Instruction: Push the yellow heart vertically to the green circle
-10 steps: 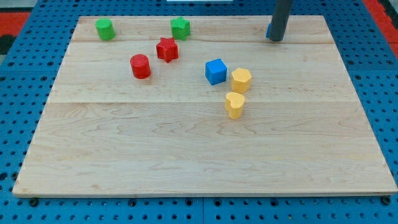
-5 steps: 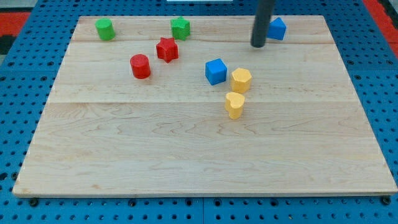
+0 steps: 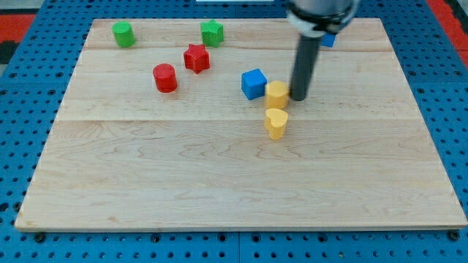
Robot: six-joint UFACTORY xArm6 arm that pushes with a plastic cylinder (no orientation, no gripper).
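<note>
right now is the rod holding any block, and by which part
Nothing is held; the rod cannot grip. My tip stands just to the view's right of the yellow hexagon, up and right of the yellow heart; whether it touches is unclear.

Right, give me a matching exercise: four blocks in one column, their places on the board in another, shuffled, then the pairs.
Things:
1. green circle
2. yellow heart
3. red star
4. blue cube

Places:
A. just below the yellow hexagon
B. the board's top-left corner
C. just left of the yellow hexagon
D. up and right of the red cylinder

Pairs: 1-B, 2-A, 3-D, 4-C
</note>
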